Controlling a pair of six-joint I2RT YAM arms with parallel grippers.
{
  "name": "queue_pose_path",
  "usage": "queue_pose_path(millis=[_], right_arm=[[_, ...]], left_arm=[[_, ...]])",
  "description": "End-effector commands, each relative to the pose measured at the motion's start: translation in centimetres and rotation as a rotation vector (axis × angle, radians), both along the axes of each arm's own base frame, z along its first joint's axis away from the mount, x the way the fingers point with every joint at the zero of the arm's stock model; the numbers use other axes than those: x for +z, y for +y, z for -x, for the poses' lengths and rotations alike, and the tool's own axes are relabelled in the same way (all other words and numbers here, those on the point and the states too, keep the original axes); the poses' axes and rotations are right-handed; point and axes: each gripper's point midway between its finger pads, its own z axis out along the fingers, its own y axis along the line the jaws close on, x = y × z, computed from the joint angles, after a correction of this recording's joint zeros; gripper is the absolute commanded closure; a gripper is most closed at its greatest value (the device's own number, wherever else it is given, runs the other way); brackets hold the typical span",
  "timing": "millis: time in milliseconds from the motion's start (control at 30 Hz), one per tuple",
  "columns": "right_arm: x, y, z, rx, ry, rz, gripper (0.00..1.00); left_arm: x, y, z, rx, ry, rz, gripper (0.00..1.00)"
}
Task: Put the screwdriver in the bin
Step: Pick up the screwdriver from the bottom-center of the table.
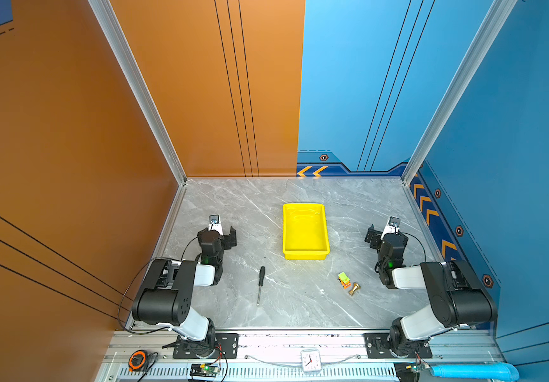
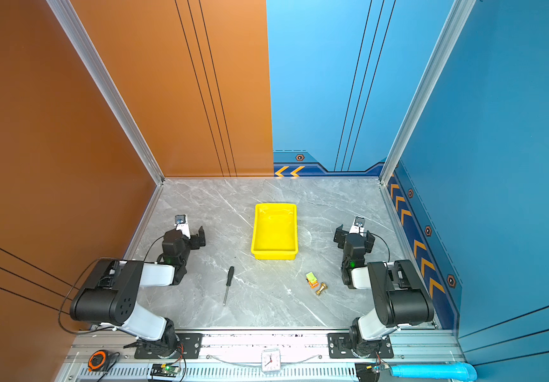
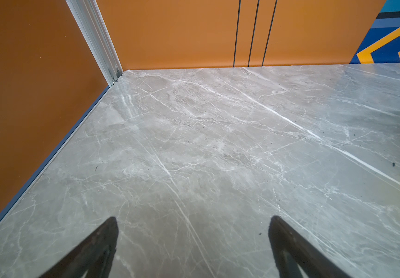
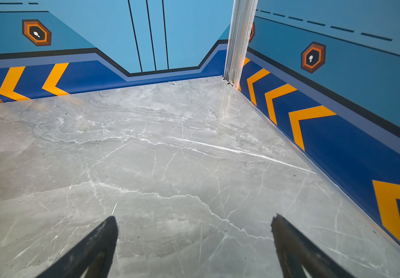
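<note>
Screwdriver (image 1: 260,286) flat on the table (image 1: 302,311), outside the bin (image 1: 305,255); both grippers open and empty.
Black handle points toward the back wall, silver shaft toward the front rail. In both top views it lies near the bin's front-left corner but clear of it, not touching. Bin is yellow, long side running front to back, nothing inside it. Left gripper (image 3: 193,218) sits left of the bin, closer to the screwdriver than the right one; jaws spread wide over bare marble, nothing between them. Right gripper (image 4: 194,216) mirrors it on the right of the bin, jaws also apart and empty. A small green-and-orange toy car (image 1: 343,279) lies front-right of the bin with a brass fitting (image 1: 354,288) just beside it, well apart from the screwdriver.
</note>
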Motion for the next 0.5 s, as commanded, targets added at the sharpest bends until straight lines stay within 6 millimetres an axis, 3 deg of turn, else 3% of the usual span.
queue_pose_path(millis=[0, 300, 467], right_arm=[[0.1, -0.5, 0.2, -0.052, 0.000, 0.018, 0.00], [1.5, 0.8, 1.2, 0.017, -0.068, 0.036, 0.00], [4.1, -0.7, 2.5, -0.091, -0.077, 0.043, 0.00]], left_arm=[[-0.2, 0.2, 0.1, 0.002, 0.004, -0.005, 0.02], [2.7, 1.1, 1.4, 0.062, -0.001, -0.010, 0.02], [4.2, 1.0, 2.7, 0.068, 0.042, 0.014, 0.02]])
